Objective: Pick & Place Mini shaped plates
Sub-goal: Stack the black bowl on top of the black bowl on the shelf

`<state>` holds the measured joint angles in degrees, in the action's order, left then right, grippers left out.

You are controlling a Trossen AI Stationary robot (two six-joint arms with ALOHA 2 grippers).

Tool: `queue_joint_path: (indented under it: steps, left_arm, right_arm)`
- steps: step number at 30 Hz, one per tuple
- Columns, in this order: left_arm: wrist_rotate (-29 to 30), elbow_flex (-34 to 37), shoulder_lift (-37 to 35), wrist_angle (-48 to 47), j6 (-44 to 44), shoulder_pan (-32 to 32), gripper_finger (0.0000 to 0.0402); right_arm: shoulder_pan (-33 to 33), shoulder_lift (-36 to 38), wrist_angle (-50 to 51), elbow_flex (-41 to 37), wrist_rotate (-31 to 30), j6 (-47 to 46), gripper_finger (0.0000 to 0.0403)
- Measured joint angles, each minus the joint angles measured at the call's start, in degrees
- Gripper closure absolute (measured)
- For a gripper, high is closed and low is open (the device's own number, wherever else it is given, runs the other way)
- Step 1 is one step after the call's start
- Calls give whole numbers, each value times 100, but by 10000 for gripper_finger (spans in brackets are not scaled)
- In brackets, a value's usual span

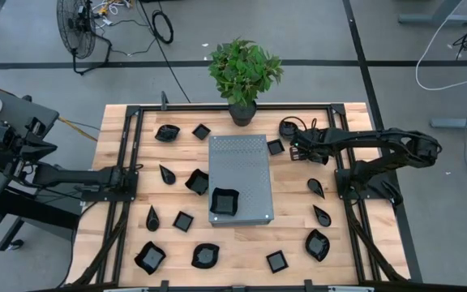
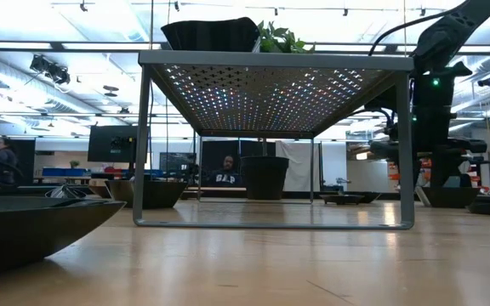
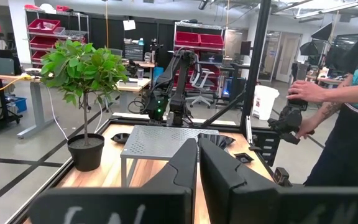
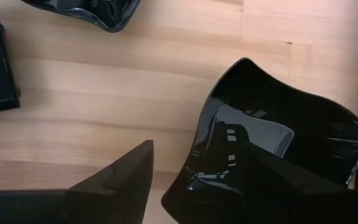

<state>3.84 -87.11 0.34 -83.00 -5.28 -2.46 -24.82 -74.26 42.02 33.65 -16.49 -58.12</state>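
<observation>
One mini plate [image 1: 224,203] is sitting on the perforated slab [image 1: 240,166] at the middle of the counter [image 1: 242,250], while the other plates [image 1: 205,255] are lying scattered around it and a potted plant [image 1: 244,71] is standing behind.

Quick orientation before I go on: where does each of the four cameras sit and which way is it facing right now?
High: overhead, straight down on table, both arms, left gripper, right gripper.
Low: tabletop level, under perforated stand; an arm at right.
Left wrist: over shut fingers, toward plant, a person.
Right wrist: down at square plate; open fingers.
Shared: the stand in high, low, left wrist.
</observation>
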Motion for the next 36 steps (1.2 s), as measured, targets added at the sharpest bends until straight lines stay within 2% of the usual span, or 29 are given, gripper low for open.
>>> queue_joint_path:
  steps: [5,15,21,27,36]
  left_arm:
    - [0,2,0,0,-2,-1,378]
    - [0,1,0,2,-2,-1,378]
    - [0,2,0,1,-2,0,378]
    - [0,1,1,1,-2,0,378]
    - [0,2,0,2,0,0,378]
  right_arm:
    - [0,0,0,0,6,3,212]
    - [0,0,2,0,80,5,313]
    - [16,0,2,0,157,53,359]
    - [68,0,-18,0,216,56,384]
    - [205,170,-18,0,370,71,400]
